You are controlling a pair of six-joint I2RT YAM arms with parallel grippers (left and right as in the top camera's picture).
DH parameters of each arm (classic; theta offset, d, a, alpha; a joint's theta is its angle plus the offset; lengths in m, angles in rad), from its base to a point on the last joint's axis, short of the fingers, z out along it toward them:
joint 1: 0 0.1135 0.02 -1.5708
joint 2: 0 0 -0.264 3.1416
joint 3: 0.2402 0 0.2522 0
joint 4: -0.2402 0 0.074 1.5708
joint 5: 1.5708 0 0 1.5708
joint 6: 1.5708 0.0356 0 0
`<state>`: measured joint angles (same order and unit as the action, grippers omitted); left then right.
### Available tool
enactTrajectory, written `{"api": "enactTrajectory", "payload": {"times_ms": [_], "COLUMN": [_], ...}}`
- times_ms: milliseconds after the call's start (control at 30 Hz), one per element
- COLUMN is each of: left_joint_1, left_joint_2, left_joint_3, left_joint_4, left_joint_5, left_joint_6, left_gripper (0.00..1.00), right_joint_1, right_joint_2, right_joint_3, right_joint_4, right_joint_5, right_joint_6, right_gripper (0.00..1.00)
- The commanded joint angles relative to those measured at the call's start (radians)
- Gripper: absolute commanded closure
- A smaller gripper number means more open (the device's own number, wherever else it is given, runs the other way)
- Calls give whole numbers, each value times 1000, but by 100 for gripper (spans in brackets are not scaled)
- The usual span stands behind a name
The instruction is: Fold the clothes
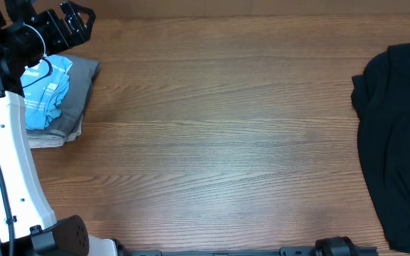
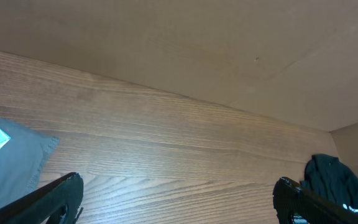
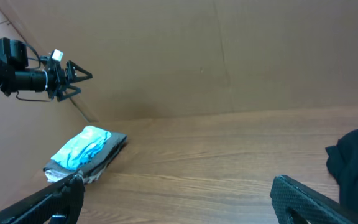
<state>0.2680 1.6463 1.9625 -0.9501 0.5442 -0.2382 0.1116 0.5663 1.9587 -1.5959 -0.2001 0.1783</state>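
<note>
Clothes [image 1: 73, 107], overhead: a stack topped by the light blue T-shirt [image 1: 48, 89] lies near and beneath the left end effector [image 1: 79, 23], which is released and empty. Black garment [image 1: 397, 128] lies well apart across the desk [image 1: 226, 142].

Left wrist: bare wood grain ahead, brown panel [image 2: 166, 43] beyond.

Right wrist: right end effector [image 3: 176, 183] released and empty, with the black garment just to its right. Recommended: drag that garment onto open desk and flatten it before creasing.

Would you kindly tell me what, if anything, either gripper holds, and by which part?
Nothing: the left gripper and right gripper are both open and empty.
</note>
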Motion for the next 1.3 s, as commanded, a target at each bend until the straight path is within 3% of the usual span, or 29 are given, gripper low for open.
{"api": "enactTrajectory", "payload": {"times_ms": [0,167,433,900,1267], "left_joint_1": [-2,-2,-2,-2,-2], "left_joint_2": [10,10,10,10,10], "left_joint_3": [-2,-2,-2,-2,-2], "left_joint_4": [5,5,4,5,5], "left_joint_5": [-5,-5,-5,-5,-5], "left_joint_6": [-12,-12,-12,-12,-12], "left_gripper": [0,0,0,0,0], "right_joint_1": [-6,-12,-12,-12,-13], "right_joint_2": [-15,-61,-251,-555,-562], "right_joint_3": [4,-32,-317,-1027,-1449], "right_joint_4": [-8,-11,119,662,1087], "right_joint_5": [21,23,24,16,13], "right_joint_6": [-8,-7,-8,5,58], "right_gripper": [0,0,0,0,0]}}
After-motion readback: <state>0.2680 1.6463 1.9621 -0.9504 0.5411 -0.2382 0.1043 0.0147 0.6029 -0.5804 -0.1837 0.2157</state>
